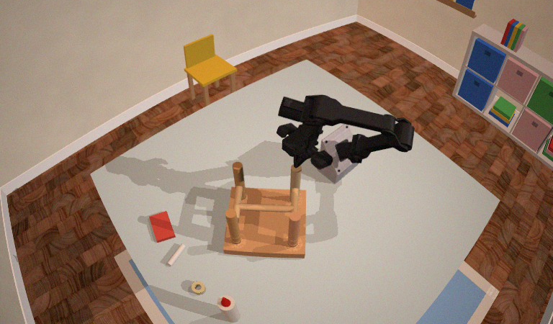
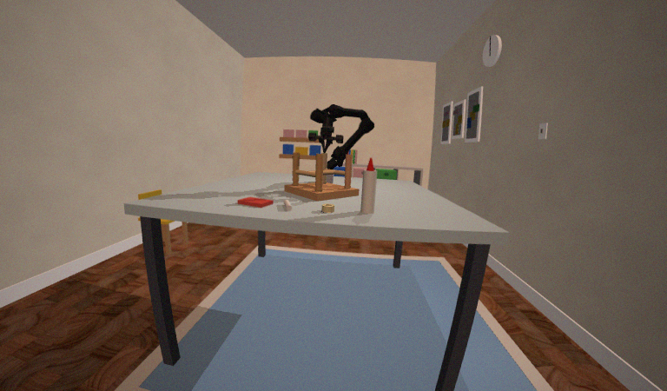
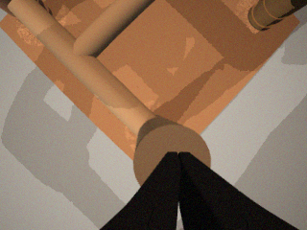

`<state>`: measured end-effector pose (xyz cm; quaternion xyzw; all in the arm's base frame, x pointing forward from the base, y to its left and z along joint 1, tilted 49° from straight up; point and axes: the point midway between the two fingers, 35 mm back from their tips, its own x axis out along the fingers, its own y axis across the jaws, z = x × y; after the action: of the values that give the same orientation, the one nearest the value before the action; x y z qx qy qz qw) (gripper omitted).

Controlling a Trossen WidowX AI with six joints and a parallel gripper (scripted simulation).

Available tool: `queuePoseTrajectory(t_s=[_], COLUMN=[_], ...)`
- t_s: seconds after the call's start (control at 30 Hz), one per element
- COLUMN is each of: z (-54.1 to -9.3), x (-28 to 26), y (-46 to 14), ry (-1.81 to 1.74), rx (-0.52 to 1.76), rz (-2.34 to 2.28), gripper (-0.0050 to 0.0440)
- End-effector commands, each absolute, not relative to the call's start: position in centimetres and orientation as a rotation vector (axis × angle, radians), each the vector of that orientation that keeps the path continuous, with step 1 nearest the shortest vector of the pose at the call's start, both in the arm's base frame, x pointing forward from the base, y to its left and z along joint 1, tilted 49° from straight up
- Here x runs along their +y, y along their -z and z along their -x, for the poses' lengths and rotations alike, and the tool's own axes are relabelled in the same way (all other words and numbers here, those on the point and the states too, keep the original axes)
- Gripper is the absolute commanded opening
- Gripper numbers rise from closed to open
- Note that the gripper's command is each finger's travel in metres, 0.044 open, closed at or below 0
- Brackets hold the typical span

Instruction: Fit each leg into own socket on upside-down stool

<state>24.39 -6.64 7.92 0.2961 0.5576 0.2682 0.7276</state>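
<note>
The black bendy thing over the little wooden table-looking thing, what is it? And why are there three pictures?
It is a robot arm with a pinching tool at its end. One picture looks down from above, one looks across the room at the table, and one comes from a camera on the arm's wrist. The wooden thing is a stool lying upside down, its four legs pointing up. The tool is pinched shut and holds nothing; its tip sits right at the top of one leg. Also on the table: a red block, a white peg, a small ring and a bottle with a red tip.
</note>
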Motion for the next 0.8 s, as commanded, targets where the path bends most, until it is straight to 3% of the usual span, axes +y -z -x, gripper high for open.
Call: queuePoseTrajectory(t_s=[0.0, 0.77], z=[-24.37, -24.43], x=[-4.45, -4.77], y=[-6.22, -6.46], ry=[-0.657, -0.652], rx=[1.283, 1.279], rz=[-0.658, -0.657], gripper=[0.0, 0.0])
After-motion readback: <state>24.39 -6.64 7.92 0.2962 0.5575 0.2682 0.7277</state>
